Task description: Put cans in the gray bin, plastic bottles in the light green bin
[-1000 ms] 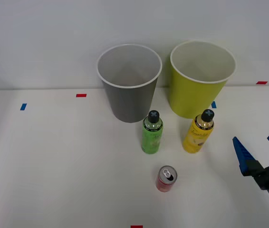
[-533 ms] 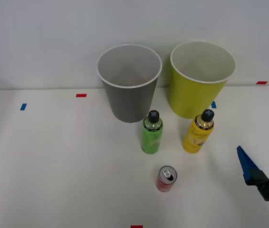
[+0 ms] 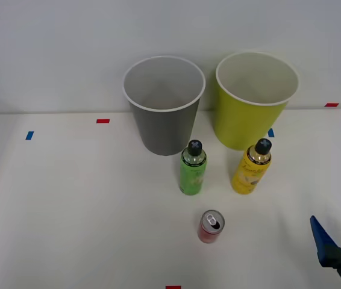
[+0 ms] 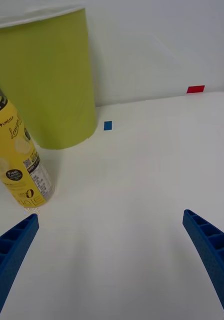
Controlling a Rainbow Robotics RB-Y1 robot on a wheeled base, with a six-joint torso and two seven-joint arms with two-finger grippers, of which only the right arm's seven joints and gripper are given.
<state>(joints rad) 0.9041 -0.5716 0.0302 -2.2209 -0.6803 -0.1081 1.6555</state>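
Jaws of the right gripper (image 4: pixel 112 260) stand spread and empty, the yellow bottle (image 4: pixel 19 160) just beyond one finger.

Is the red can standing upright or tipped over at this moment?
Upright. In the front view the red can stands on the table, its silver pull-tab top facing up.

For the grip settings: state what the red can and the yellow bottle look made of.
Red can: likely metal, going by its shiny silver pull-tab top. Yellow bottle: probably plastic, glossy printed yellow wall with a black screw cap; the look alone leaves the body material uncertain.
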